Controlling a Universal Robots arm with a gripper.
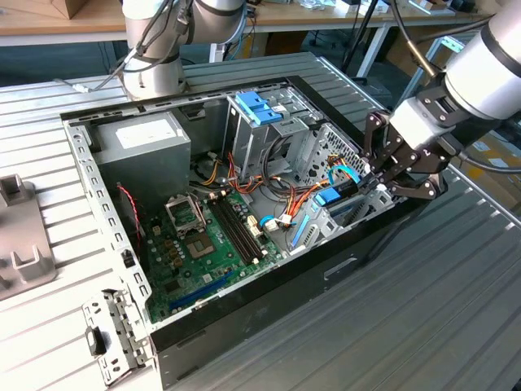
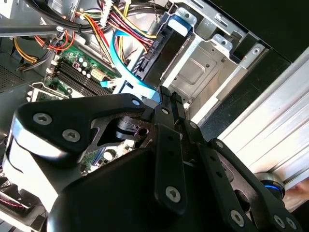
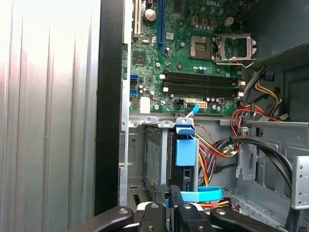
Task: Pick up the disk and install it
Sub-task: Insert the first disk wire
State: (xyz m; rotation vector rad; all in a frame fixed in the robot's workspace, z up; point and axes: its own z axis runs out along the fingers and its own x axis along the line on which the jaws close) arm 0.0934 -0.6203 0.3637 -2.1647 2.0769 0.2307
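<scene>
The disk (image 1: 332, 195) stands on edge in the metal drive bay at the open computer case's side on the exterior view's right. Its dark body and blue rails with a blue tab appear in both wrist views (image 2: 161, 53) (image 3: 186, 152). My gripper (image 1: 376, 186) hangs just outside and above that bay, a short way from the disk's tab. Its black fingers (image 2: 164, 99) are shut together (image 3: 168, 193). A pale blue flat cable (image 3: 205, 195) lies right at the tips; whether it is pinched cannot be told.
The green motherboard (image 1: 203, 244) covers the case floor. A grey power-supply box (image 1: 146, 142) sits at the back, a pale blue twin-tabbed bracket (image 1: 259, 106) tops the upper cage, and coloured wire bundles (image 1: 285, 191) run between. The case rests on a slatted metal table (image 1: 423, 309).
</scene>
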